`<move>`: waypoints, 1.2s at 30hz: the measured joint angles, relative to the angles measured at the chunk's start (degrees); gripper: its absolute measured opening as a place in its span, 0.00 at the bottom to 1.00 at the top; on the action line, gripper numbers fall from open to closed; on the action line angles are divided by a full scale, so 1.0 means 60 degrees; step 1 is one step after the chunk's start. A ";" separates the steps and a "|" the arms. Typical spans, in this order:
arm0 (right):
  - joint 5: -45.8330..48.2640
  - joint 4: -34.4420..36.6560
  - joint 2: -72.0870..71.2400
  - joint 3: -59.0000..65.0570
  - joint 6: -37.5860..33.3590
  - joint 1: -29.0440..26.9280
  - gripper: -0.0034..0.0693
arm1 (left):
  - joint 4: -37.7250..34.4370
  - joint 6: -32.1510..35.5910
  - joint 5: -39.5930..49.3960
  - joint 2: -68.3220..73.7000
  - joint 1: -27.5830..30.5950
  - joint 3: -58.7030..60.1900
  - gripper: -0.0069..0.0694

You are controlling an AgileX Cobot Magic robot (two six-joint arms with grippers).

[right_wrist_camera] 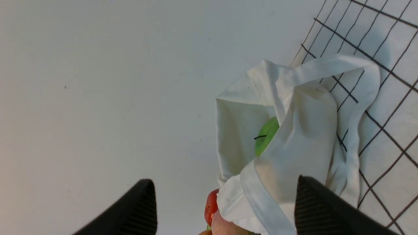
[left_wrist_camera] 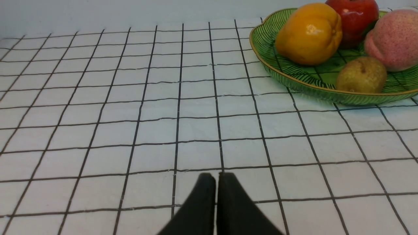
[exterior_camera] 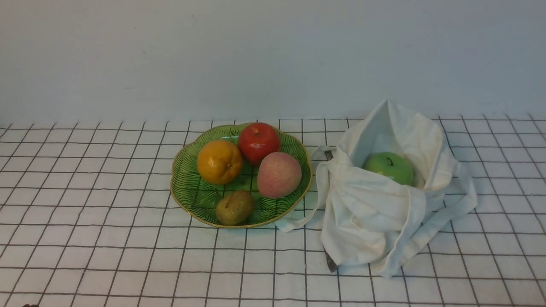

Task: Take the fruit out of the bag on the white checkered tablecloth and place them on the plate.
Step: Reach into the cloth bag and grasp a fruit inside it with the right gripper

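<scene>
Left gripper (left_wrist_camera: 216, 176): fingers pressed together, nothing between them, over bare tablecloth (exterior_camera: 85, 192), well apart from the plate. Right gripper (right_wrist_camera: 224, 179): jaws spread wide and empty, with the bag in its camera's line of sight and not touching it. Neither arm shows in the front view.

Front view, largest first:
- White checkered tablecloth covers the whole surface up to the pale wall (exterior_camera: 273, 55).
- Off-white cloth bag (exterior_camera: 367, 217) is slumped at 3 o'clock of the plate, just beside it, mouth open upward. One strap (exterior_camera: 298, 219) reaches the plate rim at about 4 o'clock.
- Green leaf plate (exterior_camera: 187, 194) sits near centre.
- On the plate: peach (exterior_camera: 279, 175) at 3 o'clock, orange (exterior_camera: 219, 161) at 9–10, red apple (exterior_camera: 258, 143) at 12, touching the peach.
- Green apple (exterior_camera: 389, 167) is inside the bag, toward 6 o'clock of the opening, stem up, lower half hidden by a cloth fold.
- Brown kiwi-like fruit (exterior_camera: 234, 207) is on the plate at 6 o'clock.
</scene>
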 joint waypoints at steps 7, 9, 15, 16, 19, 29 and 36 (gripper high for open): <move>0.0043 0.0001 0.0000 0.0000 -0.0105 0.0000 0.75 | 0.0000 0.0000 0.0000 0.0000 0.0000 0.0000 0.08; 0.0043 0.0001 0.0000 0.0000 -0.0105 0.0000 0.75 | 0.0000 0.0000 0.0000 0.0000 0.0000 0.0000 0.08; 0.0053 0.0061 0.0000 0.0000 -0.0141 0.0000 0.73 | 0.0000 0.0000 0.0000 0.0000 0.0000 0.0000 0.08; 0.0063 0.0114 0.0000 0.0000 -0.0244 0.0000 0.71 | 0.0000 0.0000 0.0000 0.0000 0.0000 0.0000 0.08; 0.0106 0.0183 0.0000 -0.0034 -0.0691 0.0000 0.63 | 0.0000 0.0000 0.0000 0.0000 0.0000 0.0000 0.08; 0.0466 -0.0426 0.1787 -0.3529 -0.6290 0.0000 0.04 | 0.0000 0.0000 0.0000 0.0000 0.0000 0.0000 0.08; 0.3087 -0.0786 0.6044 -0.5107 -0.6907 0.0000 0.03 | 0.0000 0.0000 0.0000 0.0000 0.0000 0.0000 0.08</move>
